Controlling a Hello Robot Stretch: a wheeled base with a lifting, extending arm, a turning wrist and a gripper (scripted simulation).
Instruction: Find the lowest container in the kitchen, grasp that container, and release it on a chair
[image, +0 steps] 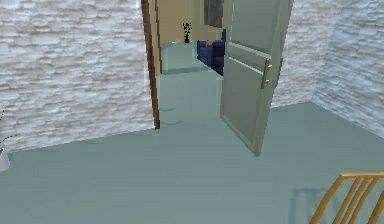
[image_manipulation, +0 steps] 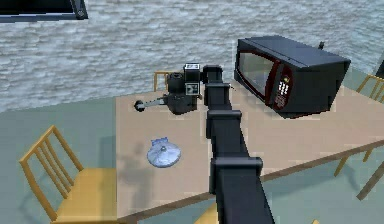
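Note:
My gripper (image_manipulation: 143, 105) reaches over the far left part of a wooden table (image_manipulation: 280, 140), at the end of the dark arm (image_manipulation: 228, 150). Its thin fingers (image_manipulation: 150, 103) point toward the arm side view's left. Only bare tabletop lies behind them, so the gripper holds nothing. A flat round grey thing (image_manipulation: 163, 153) lies on the table nearer to me, left of the arm; I cannot tell whether it is a container. A yellow wooden chair (image_manipulation: 62, 172) stands at the table's left end. Another chair's back (image_manipulation: 160, 78) rises behind the table's far edge, close to the gripper.
A black microwave (image_manipulation: 288, 73) stands on the table's right part, with another chair (image_manipulation: 371, 88) beyond it. Ahead, a grey-green door (image: 252, 72) stands ajar in a white stone wall (image: 75, 70); blue furniture (image: 210, 52) shows through the doorway. A yellow chair back (image: 350, 200) is at the bottom right.

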